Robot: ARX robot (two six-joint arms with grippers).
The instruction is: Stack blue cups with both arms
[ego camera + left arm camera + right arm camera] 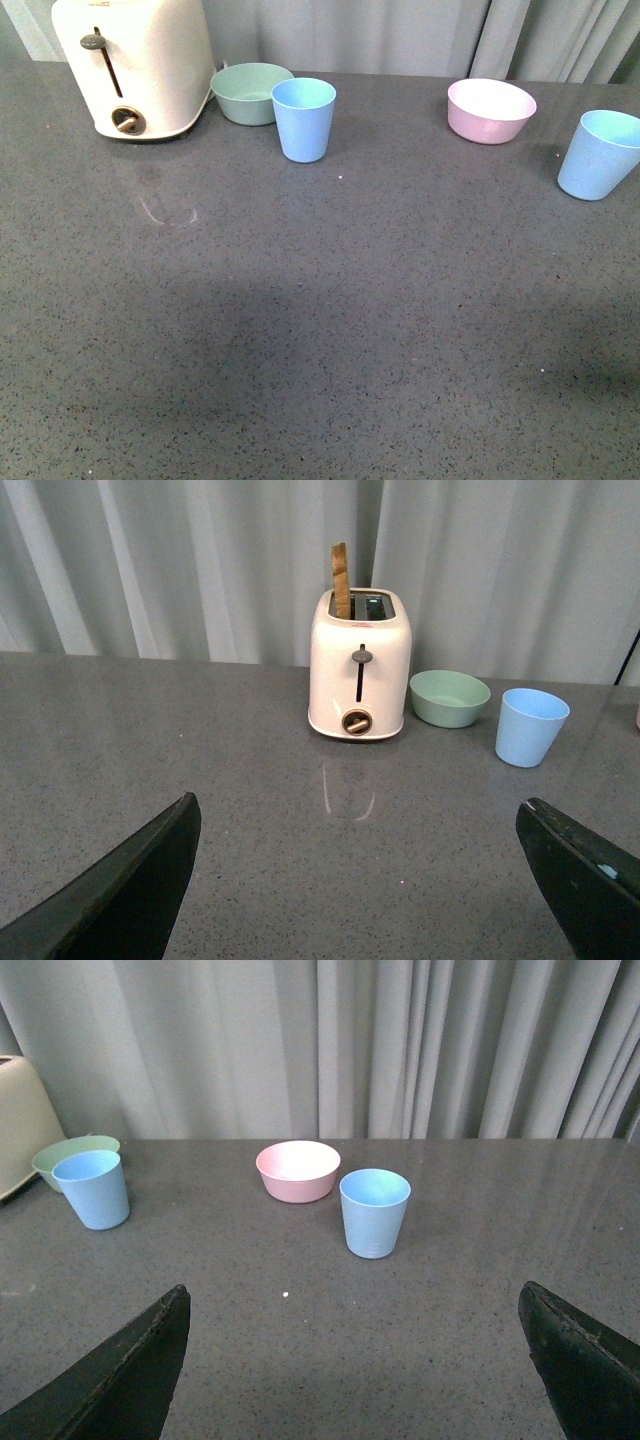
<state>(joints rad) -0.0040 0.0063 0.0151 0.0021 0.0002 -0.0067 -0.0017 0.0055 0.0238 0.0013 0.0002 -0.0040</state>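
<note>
Spread wide, empty: left gripper [357, 802], right gripper [355, 1290]. Near toaster [135, 60], one blue cup [304, 120]; well right of it, other blue cup [598, 155].

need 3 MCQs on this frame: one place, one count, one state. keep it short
1. Where is the pale green bowl?
A. at the near edge
B. beside the toaster
C. at the far right

2. How many blue cups stand on the counter?
A. one
B. three
C. two

3. How are the left claw and right claw?
A. open, holding nothing
B. shut on a cup
C. shut on the bowl

Answers:
1 B, the bowl sits right next to the toaster at the back.
2 C, one stands by the pale green bowl and one at the far right.
3 A, each wrist view shows the fingers spread wide with nothing between them.
</note>
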